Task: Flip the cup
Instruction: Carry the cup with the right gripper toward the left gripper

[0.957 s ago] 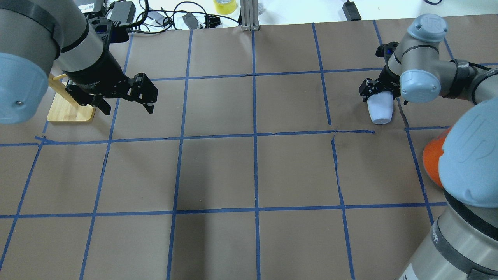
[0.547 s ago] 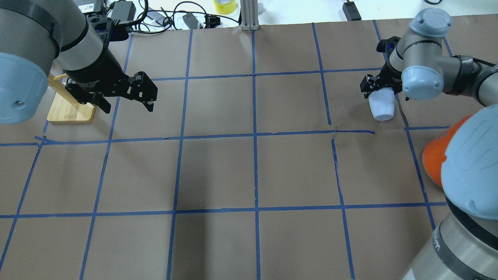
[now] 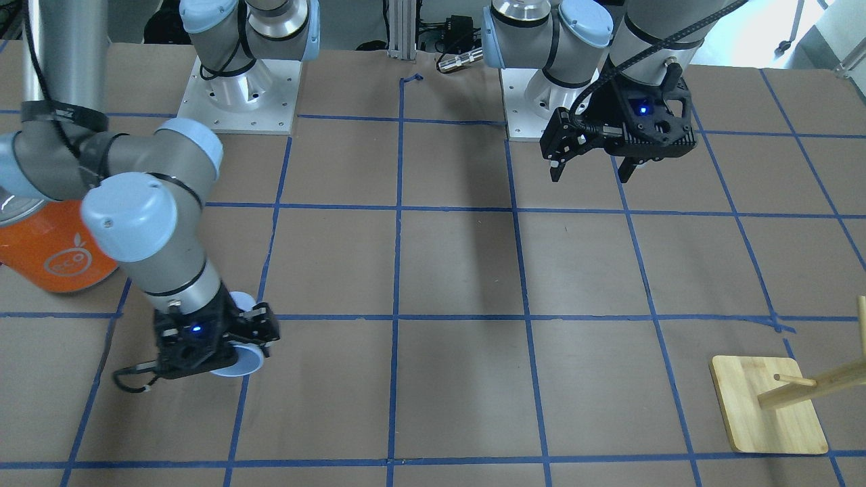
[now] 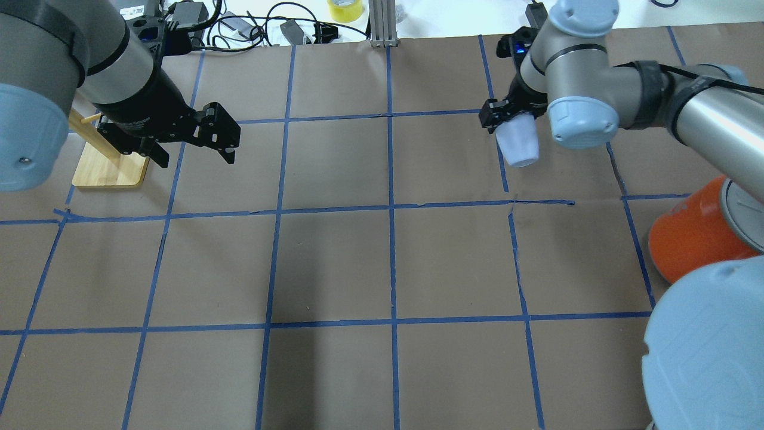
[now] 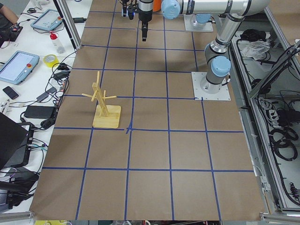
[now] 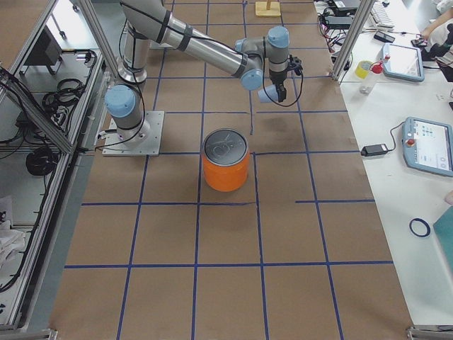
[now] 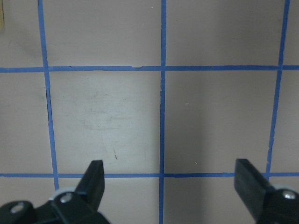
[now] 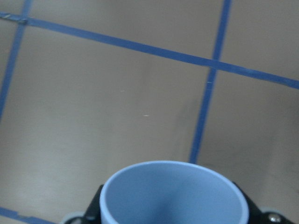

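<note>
The pale-blue cup (image 4: 518,146) hangs tilted above the table at the far right, held in my right gripper (image 4: 508,126), which is shut on its sides. In the front-facing view the cup (image 3: 245,357) sits under that gripper (image 3: 230,341). The right wrist view looks into the cup's open rim (image 8: 173,196), with the table below. The exterior right view shows the cup (image 6: 267,95) in the air beyond the orange can. My left gripper (image 4: 197,160) is open and empty, hovering over the far left; the left wrist view shows its spread fingers (image 7: 93,172) above bare paper.
A big orange can (image 4: 692,239) with a silver top (image 6: 225,147) stands at the right, near the right arm's base. A wooden peg stand (image 4: 110,167) sits at the far left, close behind the left gripper. Blue tape lines grid the brown paper.
The right arm has swung the cup leftward and farther from the robot, uncovering the orange can. The left gripper has barely moved.
</note>
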Motion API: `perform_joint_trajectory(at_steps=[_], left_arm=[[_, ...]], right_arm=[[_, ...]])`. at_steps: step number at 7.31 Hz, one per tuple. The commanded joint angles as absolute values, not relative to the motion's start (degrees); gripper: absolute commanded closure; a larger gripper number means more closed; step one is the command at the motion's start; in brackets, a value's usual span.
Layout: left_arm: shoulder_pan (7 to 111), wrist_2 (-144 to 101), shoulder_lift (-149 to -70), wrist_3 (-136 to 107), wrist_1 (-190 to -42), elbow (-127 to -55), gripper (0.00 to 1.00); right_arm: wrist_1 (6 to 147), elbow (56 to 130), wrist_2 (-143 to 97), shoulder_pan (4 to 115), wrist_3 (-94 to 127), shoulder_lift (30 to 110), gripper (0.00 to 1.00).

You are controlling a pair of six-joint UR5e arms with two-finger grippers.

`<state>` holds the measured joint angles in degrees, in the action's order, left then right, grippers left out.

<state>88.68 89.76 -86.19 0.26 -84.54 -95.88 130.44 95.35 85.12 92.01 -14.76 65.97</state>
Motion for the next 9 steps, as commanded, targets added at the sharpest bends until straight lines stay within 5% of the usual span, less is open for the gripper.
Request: perform_joint_trajectory(at_steps=[1, 9], left_arm=[[88.6, 89.9, -86.2, 0.4, -84.2, -95.9, 0.00], [87.2, 89.9, -86.5, 0.2, -82.5, -96.0, 0.00]], right_arm=[[131.0, 95.5, 82.6, 102.1, -21.3, 64.8, 0.96], [139.0, 95.1, 82.7, 114.2, -63.9, 59.1, 0.98]])
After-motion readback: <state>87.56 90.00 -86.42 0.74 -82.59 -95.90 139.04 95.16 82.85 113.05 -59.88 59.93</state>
